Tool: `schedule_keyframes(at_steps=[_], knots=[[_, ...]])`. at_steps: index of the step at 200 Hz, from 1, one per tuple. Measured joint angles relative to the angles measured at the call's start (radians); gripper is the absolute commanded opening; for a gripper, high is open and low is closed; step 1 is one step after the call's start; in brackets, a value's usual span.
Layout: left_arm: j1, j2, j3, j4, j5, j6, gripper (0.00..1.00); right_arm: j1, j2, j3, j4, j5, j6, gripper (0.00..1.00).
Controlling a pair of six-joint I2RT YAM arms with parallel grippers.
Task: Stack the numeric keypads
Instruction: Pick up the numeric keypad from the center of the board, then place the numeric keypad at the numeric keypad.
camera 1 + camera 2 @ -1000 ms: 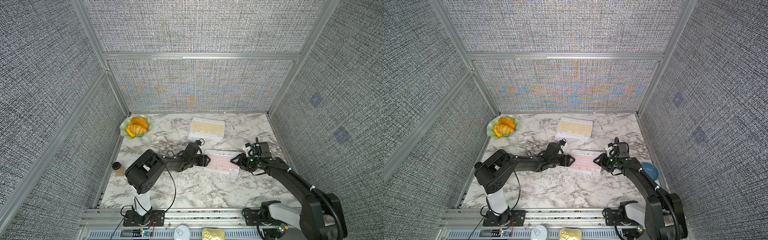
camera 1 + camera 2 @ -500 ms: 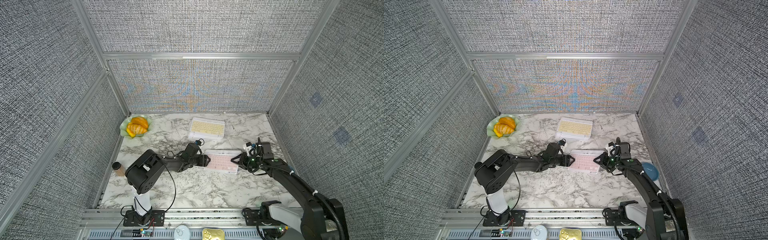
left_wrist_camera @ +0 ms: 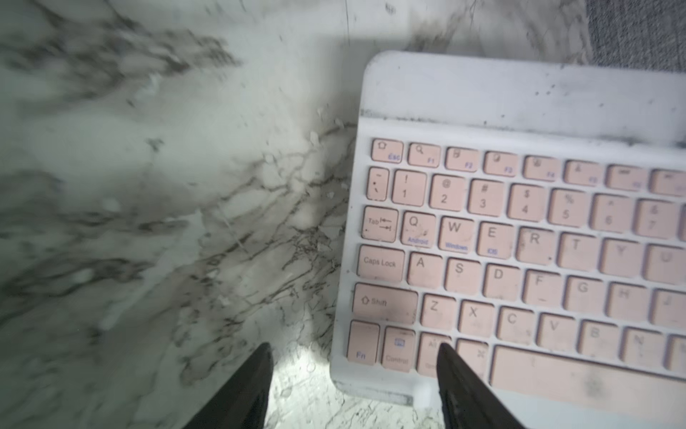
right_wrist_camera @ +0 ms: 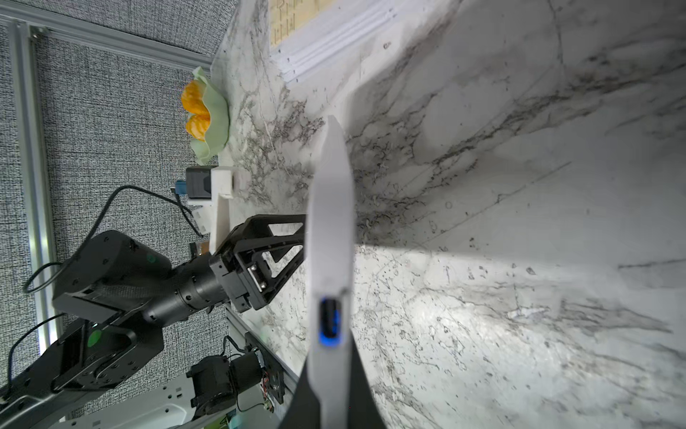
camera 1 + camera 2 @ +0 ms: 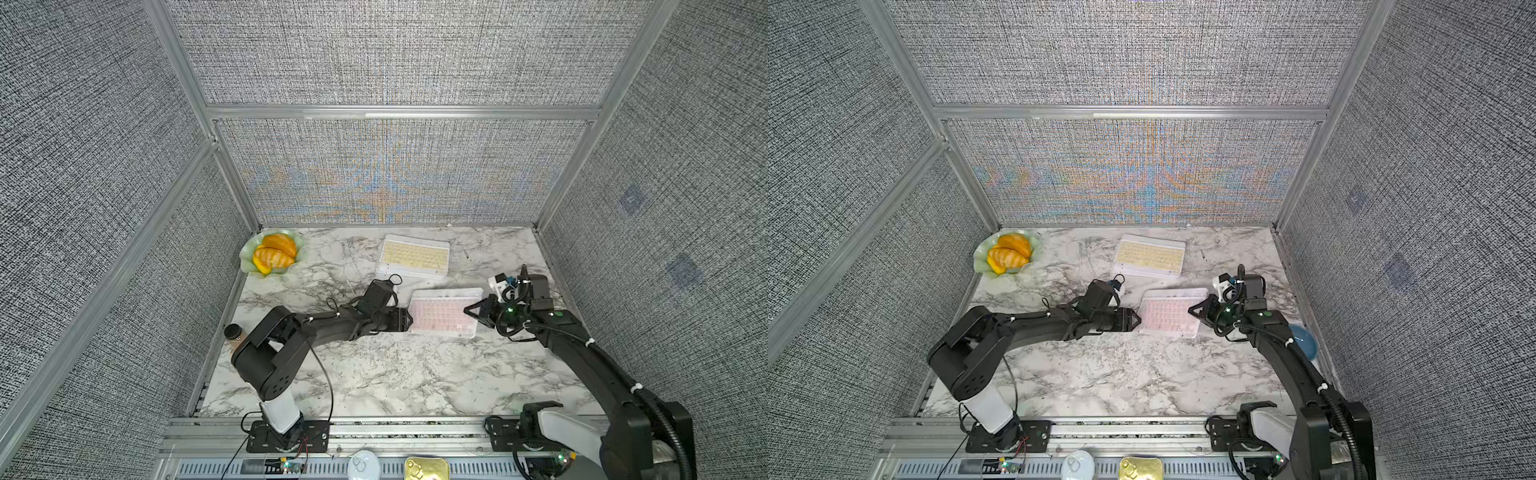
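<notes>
My right claw [image 5: 468, 310] is clamped shut on the right-hand short edge of the pink keyboard [image 5: 442, 313]; in the right wrist view that white edge runs straight out from between my two black fingers. My left claw [image 5: 409, 322] sits at the opposite short edge with its fingers a little apart. In the left wrist view one fingertip [image 3: 443, 351] hangs over the bottom-row keys at the corner and the other over bare table [image 5: 374, 374], gripping nothing. The pink keyboard lies between my two claws, around the middle of the table, keys up. Behind it, near the back wall, the yellow keyboard [image 5: 413, 257] tops a pile of white-edged ones. A green dish [image 5: 249, 266] of orange pieces sits in the far left corner.
</notes>
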Motion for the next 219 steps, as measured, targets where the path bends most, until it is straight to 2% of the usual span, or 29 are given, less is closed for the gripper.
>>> schedule_keyframes(at_steps=[40, 87, 114, 171, 219], knots=[[0.103, -0.101, 0.091, -0.156, -0.032, 0.017, 0.71, -0.005, 0.085, 0.092, 0.097, -0.081, 0.051, 0.0], [0.174, -0.153, 0.175, -0.308, -0.12, 0.026, 0.72, -0.009, 0.32, 0.328, 0.229, -0.142, 0.073, 0.0], [0.217, -0.156, 0.192, -0.338, -0.157, 0.026, 0.72, -0.012, 0.502, 0.462, 0.33, -0.169, 0.104, 0.0], [0.274, -0.154, 0.207, -0.357, -0.157, 0.025, 0.73, -0.025, 0.863, 0.789, 0.447, -0.227, 0.144, 0.0], [0.281, -0.137, 0.198, -0.356, -0.158, 0.014, 0.73, -0.031, 1.042, 0.91, 0.443, -0.269, 0.148, 0.0]])
